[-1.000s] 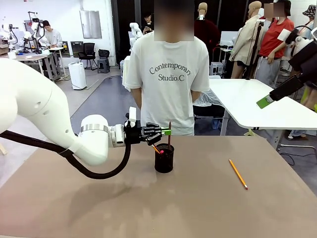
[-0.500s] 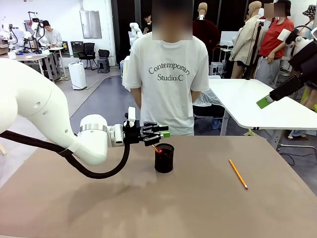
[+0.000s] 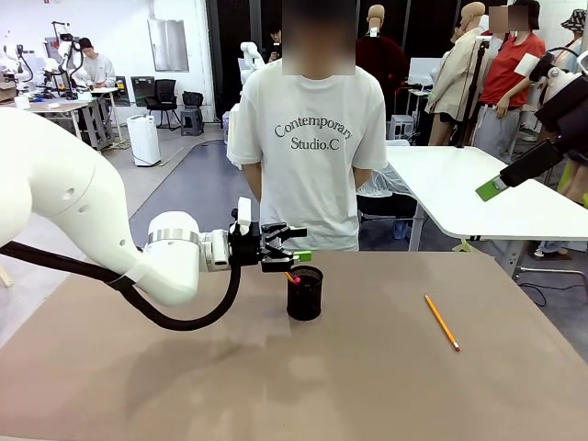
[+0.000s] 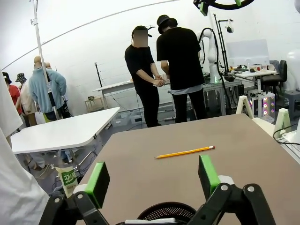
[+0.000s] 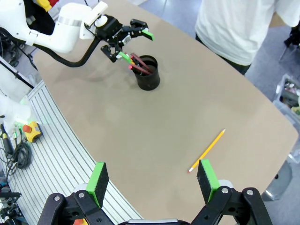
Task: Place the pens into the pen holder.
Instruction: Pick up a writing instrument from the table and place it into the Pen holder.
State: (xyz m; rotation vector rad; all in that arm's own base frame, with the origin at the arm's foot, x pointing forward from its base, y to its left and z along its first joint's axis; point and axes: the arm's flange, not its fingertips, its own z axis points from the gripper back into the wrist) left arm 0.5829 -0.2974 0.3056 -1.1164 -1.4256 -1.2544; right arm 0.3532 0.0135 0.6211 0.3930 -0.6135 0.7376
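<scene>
Jaws on the left gripper (image 3: 299, 244) are spread empty just above the pen holder (image 3: 305, 296), the right gripper (image 5: 152, 180) likewise open far from the stray pencil (image 5: 207, 150), and toppling is risked if leaning pens (image 5: 138, 62) are snagged.

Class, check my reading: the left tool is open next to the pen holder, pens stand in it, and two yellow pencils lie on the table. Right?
No: one yellow pencil lies on the table, not two, as the front view shows. The left tool is open next to the pen holder, pens in it.
</scene>
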